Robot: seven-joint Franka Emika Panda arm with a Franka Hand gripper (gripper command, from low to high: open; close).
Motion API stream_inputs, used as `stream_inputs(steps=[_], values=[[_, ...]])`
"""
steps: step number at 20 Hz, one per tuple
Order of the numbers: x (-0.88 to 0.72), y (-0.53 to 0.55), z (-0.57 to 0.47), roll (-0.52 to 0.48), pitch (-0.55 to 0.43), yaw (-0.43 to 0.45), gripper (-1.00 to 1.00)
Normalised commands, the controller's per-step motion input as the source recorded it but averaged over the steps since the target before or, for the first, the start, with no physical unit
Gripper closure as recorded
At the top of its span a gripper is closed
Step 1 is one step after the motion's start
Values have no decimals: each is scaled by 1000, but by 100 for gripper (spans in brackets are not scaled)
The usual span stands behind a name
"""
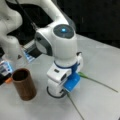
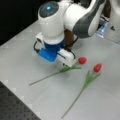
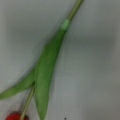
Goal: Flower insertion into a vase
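The vase (image 1: 24, 84) stands upright, mouth up, on the grey table (image 1: 100, 62). The gripper (image 2: 67, 59), its opening unreadable, hangs over a flat-lying tulip (image 2: 65, 69).

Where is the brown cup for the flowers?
The vase stands upright on the table at a front view's lower left, empty, beside the arm's gripper.

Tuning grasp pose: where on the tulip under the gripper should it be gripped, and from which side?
Grip the bare stem beyond the leaves, coming straight down from above. The tulip lies flat on the table; the stem is thin, so close across it.
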Motion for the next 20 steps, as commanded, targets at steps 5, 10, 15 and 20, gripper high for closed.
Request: stream_inputs(steps=[5, 10, 15, 20], values=[[-32, -102, -256, 64, -106, 21, -100], [22, -93, -249, 87, -141, -3, -100], [17, -30, -266, 102, -115, -81, -100], [89, -42, -264, 91, -125, -76, -100]])
